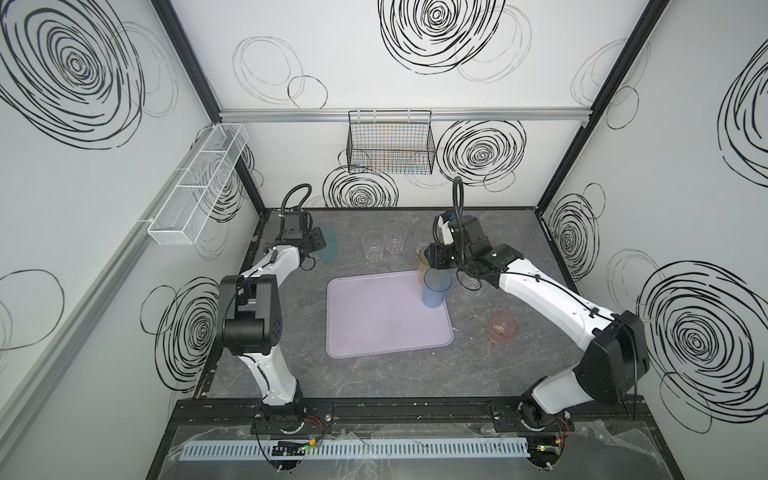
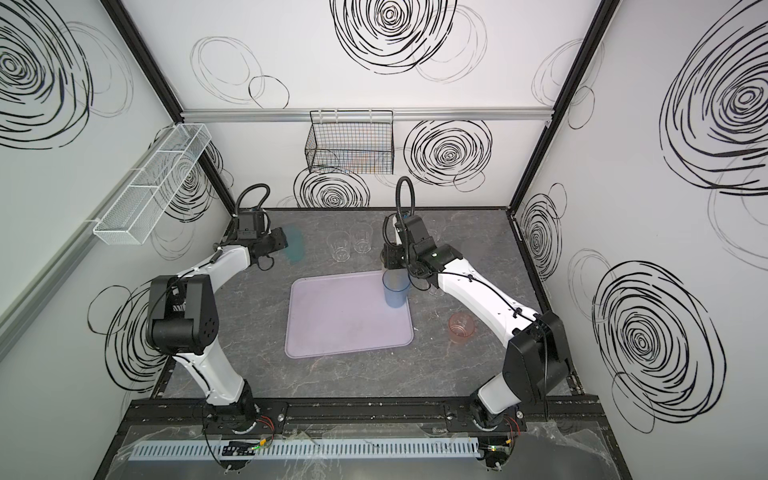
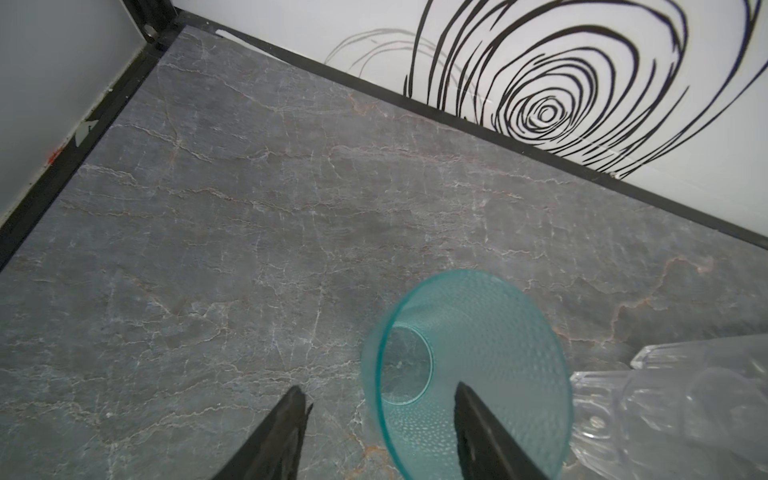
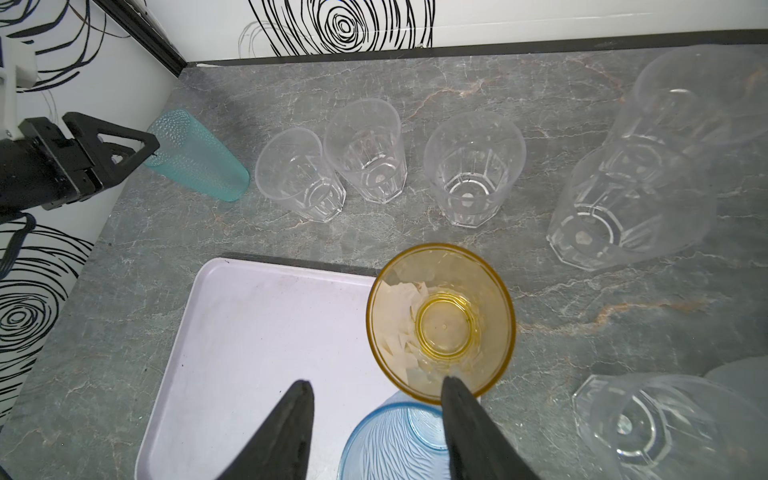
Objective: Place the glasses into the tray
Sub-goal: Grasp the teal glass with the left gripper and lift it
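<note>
The left tool (image 3: 378, 395) is spread open at the back left of the counter (image 1: 374, 386). One of its fingers is outside the teal glass (image 3: 478, 332) and the other over its mouth, with the wall between them not yet pinched. The right tool (image 4: 374, 384) hangs released over the far right corner of the lilac tray (image 1: 374, 324), gripping nothing; the blue glass (image 4: 386, 444) stands inside the tray below it, and the amber glass (image 4: 440, 324) stands right at that corner. Clear glasses (image 1: 372, 245) stand on the counter beyond the tray, and the pink glass (image 1: 503, 326) sits off its right rim.
</note>
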